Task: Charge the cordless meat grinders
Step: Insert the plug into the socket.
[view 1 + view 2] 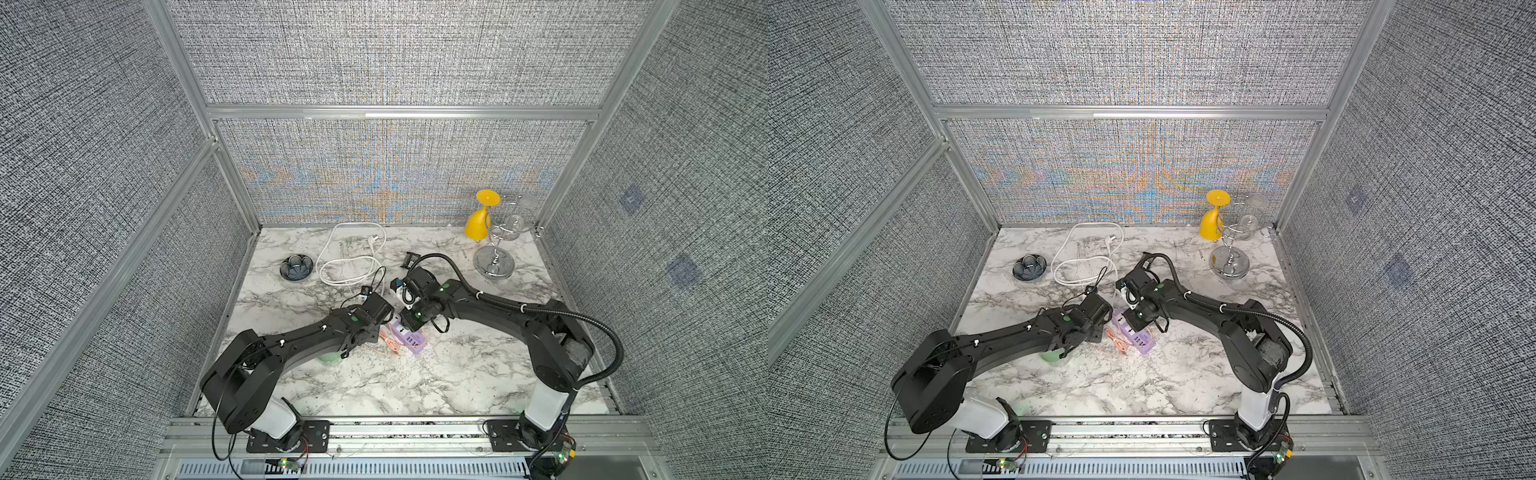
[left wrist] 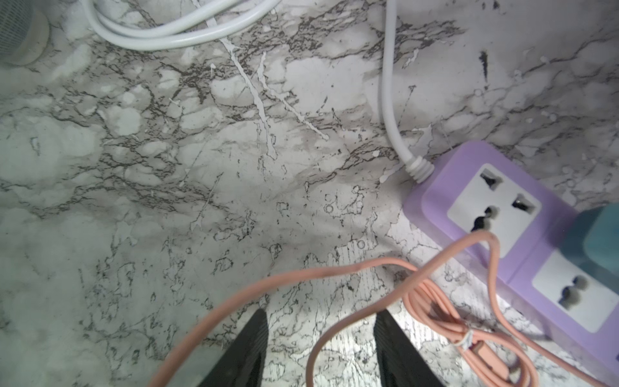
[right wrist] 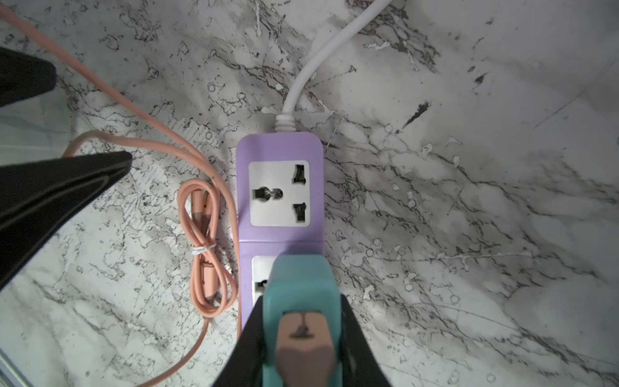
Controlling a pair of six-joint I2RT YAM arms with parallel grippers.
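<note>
Marble-patterned worktop inside grey woven walls. Gripped the teal cube charger [image 3: 298, 278] in the right tool [image 3: 301, 303], narrow, over the second socket of the lilac plastic power strip [image 3: 279, 147], whose long axis ran in line with that tool (seated or not, could not tell). Held the left tool [image 2: 321, 331] half wide, empty, astride the peach charging cable [image 2: 435, 303]. Made out the mint-green domed meat grinder [image 1: 330, 359] mostly hidden under the left wrist, nearer that arm.

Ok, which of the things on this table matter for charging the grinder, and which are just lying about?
For the job: mint-green domed grinder, teal cube charger, salmon-pink coiled cable, lilac plastic power strip.
Lying about: dark petal-shaped bowl, yellow plastic goblet, chrome wire glass rack.
</note>
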